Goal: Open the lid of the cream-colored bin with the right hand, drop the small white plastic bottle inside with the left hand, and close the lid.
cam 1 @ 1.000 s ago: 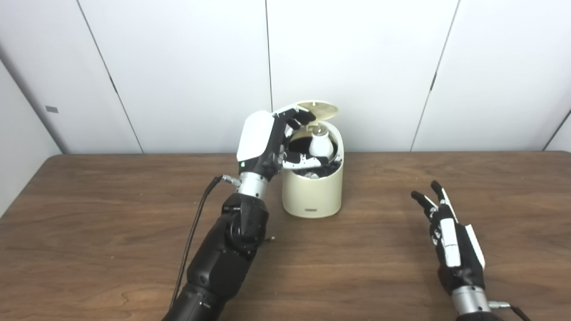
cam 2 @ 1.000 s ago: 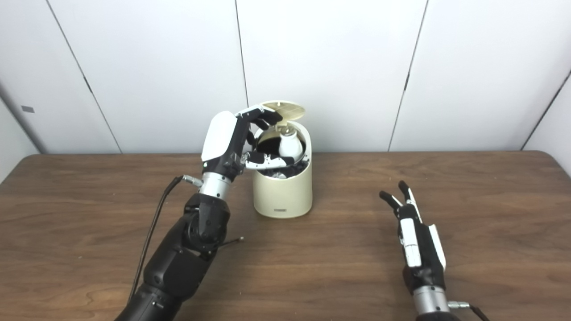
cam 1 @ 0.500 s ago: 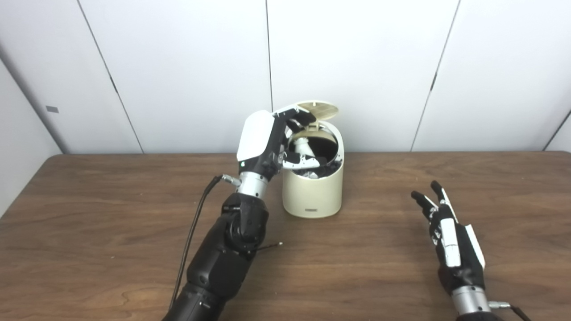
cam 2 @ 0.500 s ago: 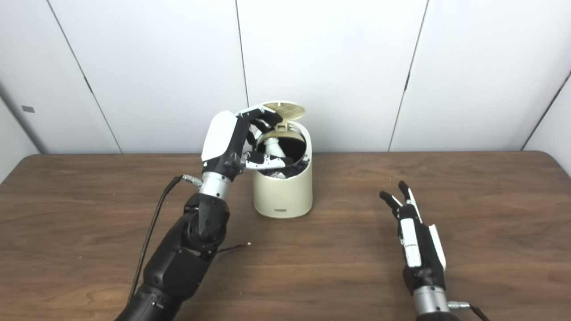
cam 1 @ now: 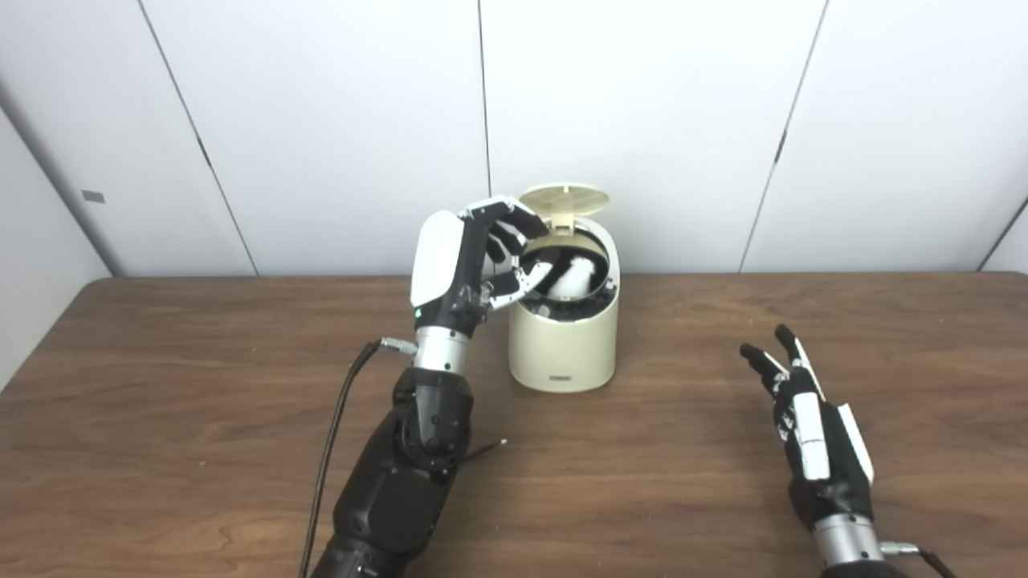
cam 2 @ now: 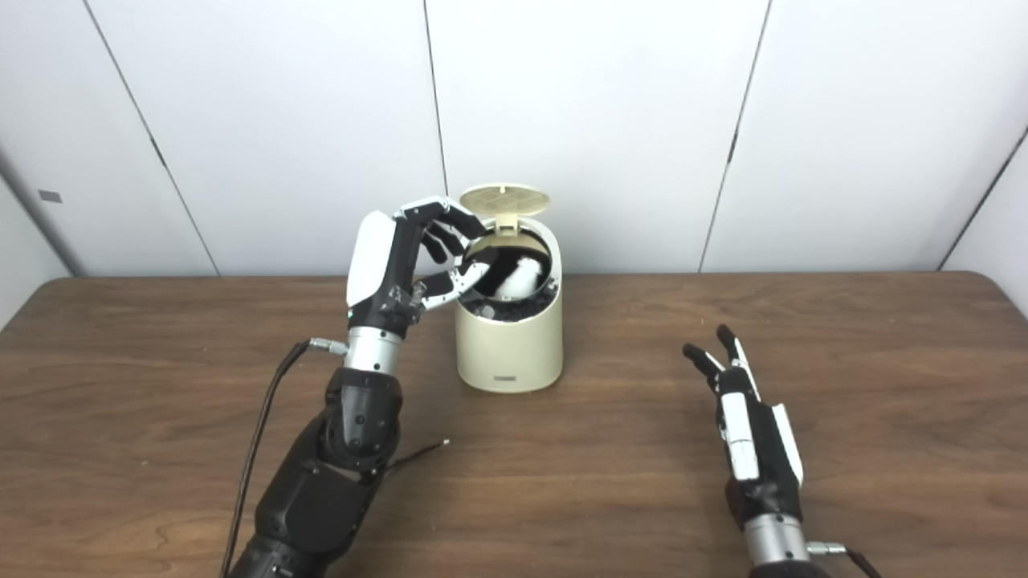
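Observation:
The cream-colored bin [cam 1: 564, 341] stands at the back middle of the table, its round lid [cam 1: 564, 197] tipped up and back. The small white plastic bottle [cam 1: 573, 275] lies inside the dark opening, leaning against the far wall. My left hand [cam 1: 474, 257] hovers at the bin's left rim, fingers curled apart and holding nothing. My right hand [cam 1: 811, 433] rests low over the table at the front right, fingers spread, well away from the bin.
The brown wooden table [cam 1: 201, 417] runs to a white panelled wall behind the bin. A black cable [cam 1: 337, 425] hangs along my left forearm down to the table.
The bottle left my left hand and dropped into the bin. The left hand shifted slightly up and left, its fingertips still over the opening. The right hand stayed still.

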Tool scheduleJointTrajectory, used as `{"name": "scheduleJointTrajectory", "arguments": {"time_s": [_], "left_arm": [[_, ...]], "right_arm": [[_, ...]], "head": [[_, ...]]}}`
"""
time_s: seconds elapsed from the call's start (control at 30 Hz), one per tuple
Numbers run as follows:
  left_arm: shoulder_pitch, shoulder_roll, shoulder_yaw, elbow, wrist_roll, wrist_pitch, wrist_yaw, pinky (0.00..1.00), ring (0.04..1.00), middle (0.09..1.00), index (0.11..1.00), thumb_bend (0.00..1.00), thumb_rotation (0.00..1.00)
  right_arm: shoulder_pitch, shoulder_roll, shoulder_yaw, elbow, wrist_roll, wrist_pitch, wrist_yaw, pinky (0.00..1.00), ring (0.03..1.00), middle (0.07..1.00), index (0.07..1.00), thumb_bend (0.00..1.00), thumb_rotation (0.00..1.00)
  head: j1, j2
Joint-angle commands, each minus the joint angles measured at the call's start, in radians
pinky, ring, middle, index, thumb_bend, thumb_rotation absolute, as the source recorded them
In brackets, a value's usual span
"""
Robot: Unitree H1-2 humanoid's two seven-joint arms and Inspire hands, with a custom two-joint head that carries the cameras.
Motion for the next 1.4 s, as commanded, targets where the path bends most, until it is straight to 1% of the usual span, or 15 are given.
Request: {"name": "scheduleJointTrajectory", "arguments": {"time_s": [0.0,0.2,0.37,0.5,0.53,0.6,0.63,0.67,0.7,0.77,0.87,0.93,1.03,1.2,1.37], "left_arm": [[-0.031,-0.009,0.013,-0.061,-0.005,-0.038,0.019,0.33,0.426,0.517,0.468,0.47,0.00],[-0.012,-0.002,0.043,-0.123,-0.026,-0.043,0.020,0.32,0.430,0.508,0.471,0.47,0.00],[0.023,0.006,0.088,-0.170,-0.058,-0.046,0.015,0.33,0.428,0.509,0.476,0.48,0.00],[0.084,0.005,0.140,-0.255,-0.163,0.090,-0.081,0.33,0.449,0.539,0.502,0.47,0.00],[0.099,0.015,0.147,-0.267,-0.182,0.109,-0.105,0.37,0.495,0.516,0.500,0.50,0.00],[0.126,0.033,0.158,-0.283,-0.208,0.136,-0.141,0.42,0.529,0.488,0.510,0.51,0.00],[0.143,0.040,0.166,-0.295,-0.235,0.154,-0.165,0.45,0.548,0.550,0.504,0.51,0.04],[0.154,0.045,0.171,-0.304,-0.254,0.168,-0.182,0.50,0.589,0.610,0.604,0.53,0.22],[0.171,0.049,0.179,-0.315,-0.289,0.185,-0.203,0.52,0.615,0.647,0.666,0.55,0.34],[0.197,0.060,0.189,-0.325,-0.334,0.196,-0.237,0.63,0.708,0.742,0.750,0.54,0.45],[0.228,0.075,0.196,-0.345,-0.388,0.233,-0.287,0.73,0.785,0.819,0.819,0.50,0.54],[0.250,0.088,0.197,-0.358,-0.421,0.264,-0.325,0.80,0.834,0.865,0.873,0.47,0.68],[0.277,0.102,0.191,-0.371,-0.447,0.301,-0.369,0.84,0.868,0.894,0.901,0.47,0.87],[0.315,0.083,0.199,-0.379,-0.518,0.331,-0.402,0.89,0.911,0.940,0.954,0.48,0.98],[0.363,0.054,0.192,-0.380,-0.558,0.335,-0.414,0.99,0.988,0.997,0.999,0.53,1.00]], "right_arm": [[0.030,0.002,-0.006,0.066,0.009,-0.041,0.004,0.98,0.925,0.846,0.962,0.64,0.97],[0.030,0.004,-0.009,0.061,0.016,-0.035,0.005,0.99,0.928,0.847,0.957,0.64,0.95],[0.032,0.002,-0.008,0.053,0.027,-0.031,0.011,1.00,0.937,0.857,0.963,0.64,0.95],[0.031,0.005,-0.008,0.045,0.028,-0.023,0.006,1.00,0.941,0.868,0.959,0.64,0.94],[0.032,0.004,-0.007,0.039,0.027,-0.020,0.006,1.00,0.941,0.868,0.956,0.64,0.95],[0.033,0.002,-0.007,0.032,0.028,-0.016,0.008,1.00,0.945,0.874,0.955,0.63,0.97],[0.032,0.001,-0.007,0.030,0.027,-0.018,0.008,1.00,0.946,0.877,0.954,0.62,0.97],[0.032,0.000,-0.007,0.030,0.027,-0.019,0.008,1.00,0.948,0.881,0.954,0.62,0.98],[0.031,-0.002,-0.007,0.027,0.026,-0.022,0.010,1.00,0.949,0.883,0.954,0.62,0.99],[0.031,-0.006,-0.004,0.016,0.020,-0.024,0.011,1.00,0.953,0.894,0.956,0.64,0.99],[0.029,-0.015,0.001,-0.006,0.018,-0.023,0.019,1.00,0.966,0.911,0.961,0.63,1.00],[0.024,-0.022,0.002,-0.020,0.027,-0.015,0.027,1.00,0.980,0.928,0.966,0.65,1.00],[0.011,-0.027,0.001,-0.035,0.029,-0.008,0.028,1.00,0.981,0.937,0.967,0.63,1.00],[-0.008,-0.023,-0.002,-0.080,0.023,0.034,0.019,1.00,0.969,0.924,0.939,0.66,1.00],[-0.048,-0.046,0.013,-0.138,-0.026,0.097,0.024,0.99,0.964,0.928,0.933,0.67,0.98]], "head": [[0.001,0.002],[0.004,0.003],[0.003,0.004],[0.003,0.004],[0.005,0.007],[0.005,0.007],[0.004,0.010],[0.004,0.010],[0.004,0.010],[0.004,0.010],[0.001,0.013],[-0.001,0.014],[-0.005,0.016],[-0.012,0.022],[-0.020,0.024]]}}
